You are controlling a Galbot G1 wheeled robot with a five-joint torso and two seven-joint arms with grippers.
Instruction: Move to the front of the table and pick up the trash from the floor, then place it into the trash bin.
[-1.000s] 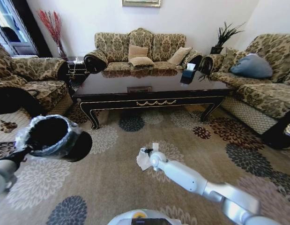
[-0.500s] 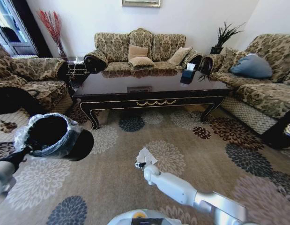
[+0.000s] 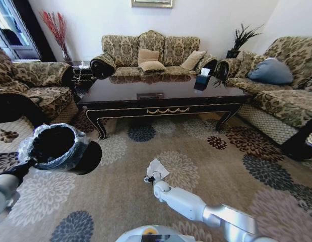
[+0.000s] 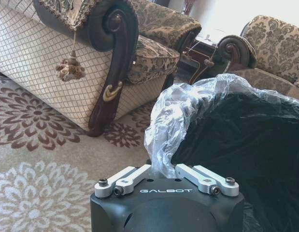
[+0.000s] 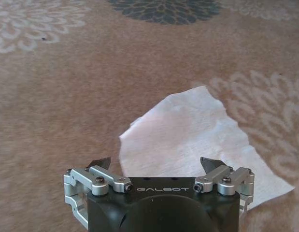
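The trash I see is a crumpled white paper sheet (image 3: 157, 168) lying on the patterned floor (image 3: 120, 196) in front of the dark table (image 3: 161, 109). My right gripper (image 3: 148, 178) is low over the near edge of the sheet. In the right wrist view the right gripper (image 5: 154, 163) is open, its left fingertip just off the paper's left edge and its right one over the paper. My left gripper (image 3: 23, 164) holds the black trash bin (image 3: 57, 147) up at the left. In the left wrist view the left gripper (image 4: 163, 175) is shut on the liner-covered rim of the bin (image 4: 236, 145).
Patterned sofas ring the table: one behind (image 3: 150, 53), one right (image 3: 282, 91), an armchair left (image 3: 29, 85). A tissue box (image 3: 202, 80) stands on the table. A black object (image 3: 302, 141) sits at the right edge. Open carpet lies between me and the table.
My right arm has drawn back toward me and dropped lower, so its gripper now sits at the paper's near edge. The bin in my left gripper has shifted slightly right.
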